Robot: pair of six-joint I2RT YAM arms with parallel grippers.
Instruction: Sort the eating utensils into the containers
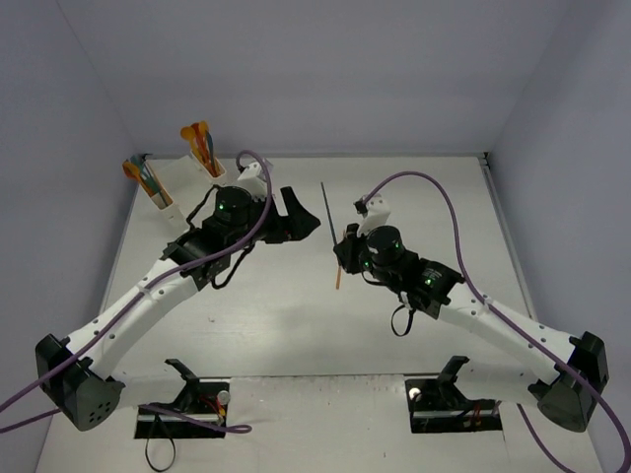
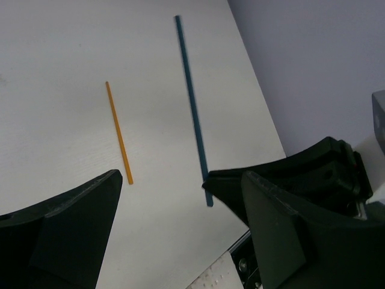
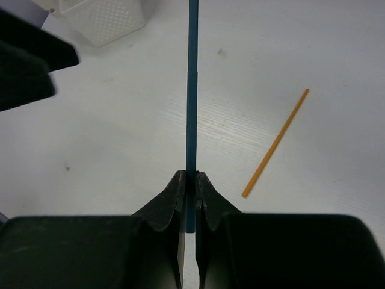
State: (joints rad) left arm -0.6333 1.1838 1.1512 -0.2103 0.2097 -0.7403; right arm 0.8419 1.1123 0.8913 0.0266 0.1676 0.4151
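My right gripper (image 3: 192, 180) is shut on the near end of a thin teal-blue stick utensil (image 3: 192, 90), which points straight away from it over the table. The top view shows that stick (image 1: 328, 212) between the two arms, with the right gripper (image 1: 345, 253) at its near end. An orange stick utensil (image 3: 275, 144) lies loose on the table just right of the jaws (image 1: 339, 274). My left gripper (image 2: 180, 223) is open and empty above the table, with both sticks (image 2: 192, 102) (image 2: 119, 132) beyond its fingers. The white containers (image 1: 166, 189) stand at the far left, holding orange and teal utensils (image 1: 197, 136).
A perforated white container wall (image 3: 105, 21) shows at the top left of the right wrist view, with the left gripper's dark body (image 3: 30, 60) beside it. The lavender side walls close in the table's left and right edges.
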